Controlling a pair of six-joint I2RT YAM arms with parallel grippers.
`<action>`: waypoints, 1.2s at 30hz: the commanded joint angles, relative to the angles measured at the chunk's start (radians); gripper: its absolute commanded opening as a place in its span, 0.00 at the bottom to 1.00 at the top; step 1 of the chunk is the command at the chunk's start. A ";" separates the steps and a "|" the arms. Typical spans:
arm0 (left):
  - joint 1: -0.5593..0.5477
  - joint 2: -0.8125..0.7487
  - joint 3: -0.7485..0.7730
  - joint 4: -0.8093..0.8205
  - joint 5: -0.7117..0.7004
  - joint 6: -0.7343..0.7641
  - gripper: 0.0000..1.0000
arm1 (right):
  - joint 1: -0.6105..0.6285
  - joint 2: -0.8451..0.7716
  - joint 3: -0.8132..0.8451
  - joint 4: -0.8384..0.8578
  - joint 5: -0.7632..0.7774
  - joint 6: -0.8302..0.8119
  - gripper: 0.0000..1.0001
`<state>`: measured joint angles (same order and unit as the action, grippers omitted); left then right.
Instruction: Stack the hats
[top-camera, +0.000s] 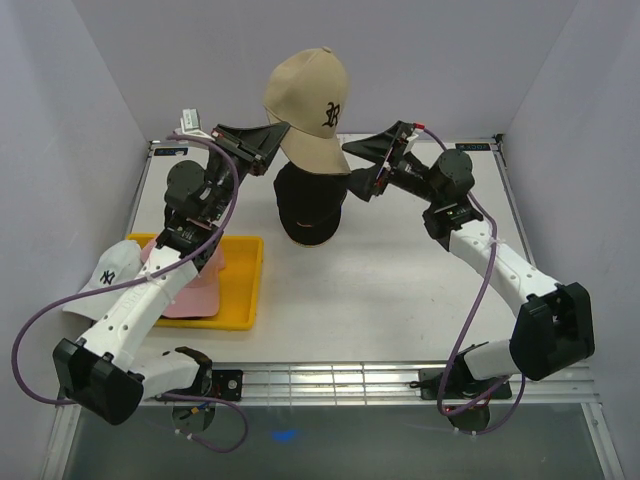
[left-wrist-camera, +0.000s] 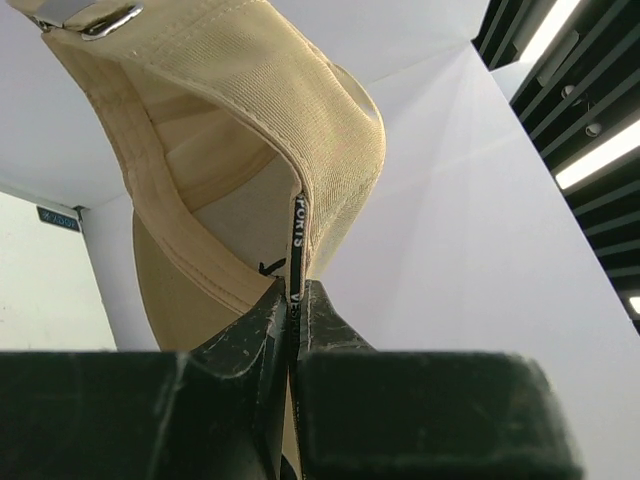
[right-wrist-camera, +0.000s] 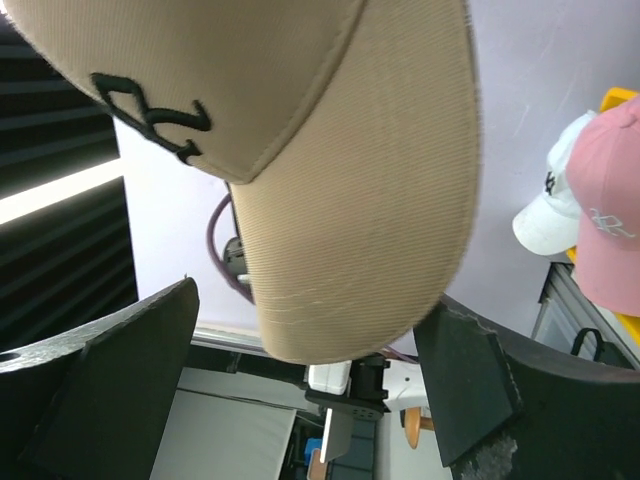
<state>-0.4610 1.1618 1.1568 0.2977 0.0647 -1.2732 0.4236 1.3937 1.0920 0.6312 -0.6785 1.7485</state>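
Observation:
My left gripper (top-camera: 272, 137) is shut on the side rim of the tan cap (top-camera: 308, 100) and holds it high above the black cap (top-camera: 309, 206), which sits at the back middle of the table. In the left wrist view the jaws (left-wrist-camera: 295, 298) pinch the tan cap's (left-wrist-camera: 250, 130) inner band. My right gripper (top-camera: 361, 168) is open beside the tan cap's brim. In the right wrist view the brim (right-wrist-camera: 365, 200) hangs between the open fingers (right-wrist-camera: 130, 385), touching neither. The white cap (top-camera: 110, 272) and the pink cap (top-camera: 195, 285) lie at the yellow tray.
The yellow tray (top-camera: 242, 295) lies at the front left of the table. The white cap (right-wrist-camera: 550, 205) and the pink cap (right-wrist-camera: 605, 215) show at the right edge of the right wrist view. White walls close the table on three sides.

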 joint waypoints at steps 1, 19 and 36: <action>0.018 -0.002 -0.049 0.127 0.086 -0.035 0.00 | 0.023 -0.025 -0.026 0.122 0.059 0.062 0.90; 0.114 0.033 -0.216 0.343 0.277 -0.150 0.00 | 0.139 -0.062 -0.181 0.232 0.327 0.092 0.52; 0.169 0.048 -0.309 0.368 0.382 -0.169 0.00 | 0.222 0.014 -0.241 0.470 0.516 0.149 0.27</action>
<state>-0.3069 1.2083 0.8516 0.6449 0.3725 -1.4483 0.6353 1.3911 0.8242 0.9562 -0.2092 1.8832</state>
